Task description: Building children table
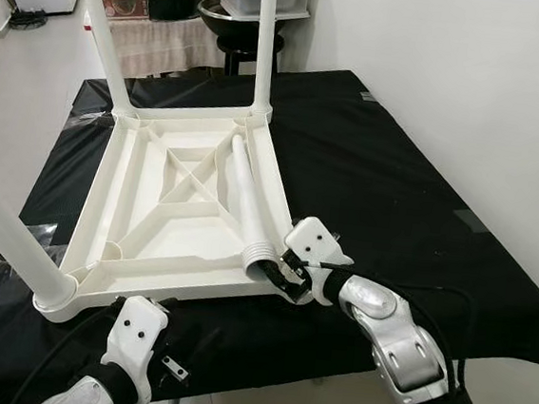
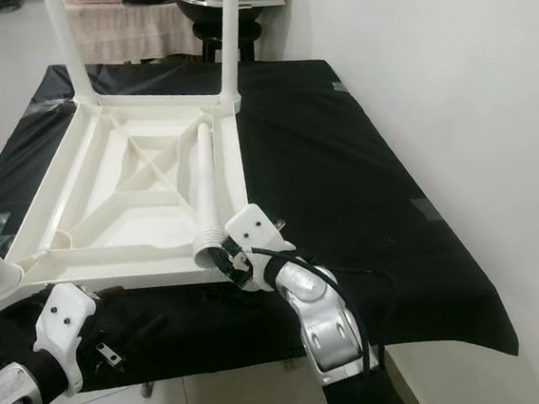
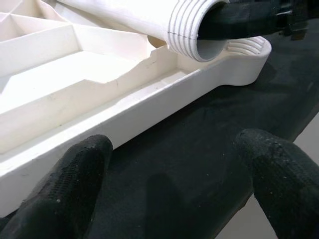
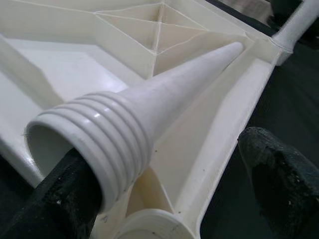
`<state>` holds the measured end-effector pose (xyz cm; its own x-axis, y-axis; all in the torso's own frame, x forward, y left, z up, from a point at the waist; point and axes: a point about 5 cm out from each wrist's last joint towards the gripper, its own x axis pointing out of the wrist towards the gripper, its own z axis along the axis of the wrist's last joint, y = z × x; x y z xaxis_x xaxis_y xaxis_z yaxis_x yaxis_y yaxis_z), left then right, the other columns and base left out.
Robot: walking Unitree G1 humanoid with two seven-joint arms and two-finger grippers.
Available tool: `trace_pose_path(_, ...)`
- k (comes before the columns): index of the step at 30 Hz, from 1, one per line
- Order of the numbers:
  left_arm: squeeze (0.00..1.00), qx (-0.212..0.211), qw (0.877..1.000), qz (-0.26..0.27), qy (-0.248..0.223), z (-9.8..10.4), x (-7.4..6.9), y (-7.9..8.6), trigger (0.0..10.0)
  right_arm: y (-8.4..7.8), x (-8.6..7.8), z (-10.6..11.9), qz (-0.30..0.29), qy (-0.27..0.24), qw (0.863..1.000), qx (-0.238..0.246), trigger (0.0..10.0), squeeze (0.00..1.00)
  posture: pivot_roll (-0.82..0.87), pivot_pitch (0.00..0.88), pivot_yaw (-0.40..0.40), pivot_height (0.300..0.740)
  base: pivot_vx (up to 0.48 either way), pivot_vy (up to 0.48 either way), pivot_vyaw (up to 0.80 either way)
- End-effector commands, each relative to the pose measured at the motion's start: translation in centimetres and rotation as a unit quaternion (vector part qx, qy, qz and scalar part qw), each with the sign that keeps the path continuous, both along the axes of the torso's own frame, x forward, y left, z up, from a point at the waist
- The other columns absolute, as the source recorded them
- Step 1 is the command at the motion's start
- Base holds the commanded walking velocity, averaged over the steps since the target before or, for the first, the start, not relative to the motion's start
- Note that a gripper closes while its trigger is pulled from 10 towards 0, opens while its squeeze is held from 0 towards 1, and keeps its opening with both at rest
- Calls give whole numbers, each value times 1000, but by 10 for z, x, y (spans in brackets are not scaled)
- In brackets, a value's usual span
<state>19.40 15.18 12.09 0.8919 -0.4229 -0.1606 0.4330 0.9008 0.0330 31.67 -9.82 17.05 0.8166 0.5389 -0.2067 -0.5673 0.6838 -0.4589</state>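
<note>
A loose white leg (image 1: 246,200) is laid inside the upturned table top (image 1: 144,214) on the black cloth (image 1: 396,176), threaded end toward the robot, tip pointing away. One finger of the spread right gripper (image 1: 280,268) is pushed into its hollow end. The left gripper (image 3: 174,184) is held open beside the near edge.

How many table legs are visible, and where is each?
4: far-left corner, far-right corner and near-left corner stand screwed in; one loose leg lies inside the frame.
</note>
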Motion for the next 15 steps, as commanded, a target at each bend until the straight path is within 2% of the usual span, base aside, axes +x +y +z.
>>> trace_pose_path(1,0,3,1000,-4,7,-1,-3,-1,10000,0,5,0,-31,-3,999,-8,10000,0,-12,142,9,740,0,0,0)
trace_pose_path(7,0,2,1000,-4,7,0,-3,-2,10000,6,8,-2,-68,-5,998,-4,10000,0,-11,145,8,740,0,0,0)
trace_pose_path(8,0,2,1000,-4,8,0,-3,-2,10000,8,8,-3,-76,-3,997,-3,4353,0,-11,145,8,740,0,0,0)
trace_pose_path(9,0,2,1000,-4,8,0,-3,-2,10000,8,8,-3,-76,-3,997,-3,4353,0,-11,145,8,740,0,0,0)
trace_pose_path(10,0,2,1000,-4,7,0,-2,-2,10000,10,8,-4,-86,-4,996,0,1216,0,-9,145,6,740,0,0,0)
trace_pose_path(11,0,2,1000,-4,7,0,-2,-2,10000,10,8,-4,-86,-4,996,0,1216,0,-9,145,6,740,0,0,0)
trace_pose_path(12,0,2,1000,-4,7,0,-2,-2,10000,11,8,-4,-92,-6,996,3,0,0,-7,146,5,740,0,0,0)
trace_pose_path(14,0,2,1000,-4,7,0,-2,-3,10000,11,8,-4,-95,-7,995,4,0,0,-6,145,4,740,0,0,0)
trace_pose_path(15,0,3,1000,-3,7,0,-2,-3,10000,6,10,-8,-115,-2,993,5,0,0,-1,141,0,740,0,0,0)
